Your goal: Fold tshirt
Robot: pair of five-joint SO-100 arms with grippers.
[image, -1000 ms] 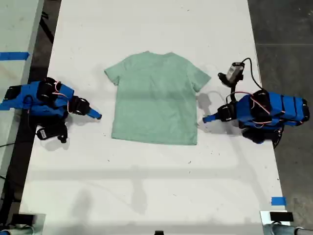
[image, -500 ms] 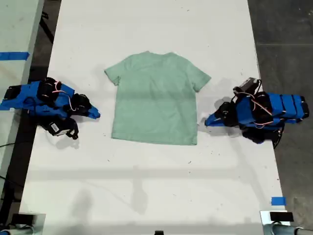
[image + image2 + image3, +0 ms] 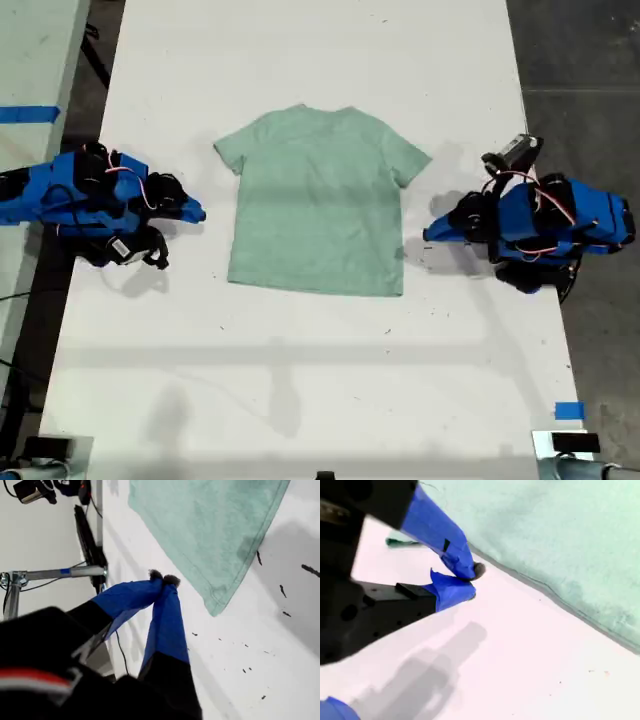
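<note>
The pale mint-green tshirt (image 3: 318, 205) lies spread flat on the white table (image 3: 300, 400), neck toward the exterior view's top. My first gripper (image 3: 428, 236) is at the exterior view's right, shut on nothing, pointing at the shirt's side edge just above its hem corner. In the first wrist view its tips (image 3: 163, 577) meet beside that corner of the tshirt (image 3: 210, 530). My second gripper (image 3: 199, 213) is at the exterior view's left, a short gap from the shirt's other side edge. Its tips (image 3: 471, 581) are together with nothing between them, close beside the tshirt (image 3: 560, 535) edge.
Both arm bases sit at the table's side edges in the exterior view. Dark floor lies past the exterior view's right edge, and a pale neighbouring surface with blue tape (image 3: 28, 113) lies past the left. A blue tape patch (image 3: 569, 410) marks the table's lower right.
Both arms have rolled their wrists, swinging the wrist cameras round. Both grippers have shifted slightly toward the exterior view's top. The tshirt has not moved.
</note>
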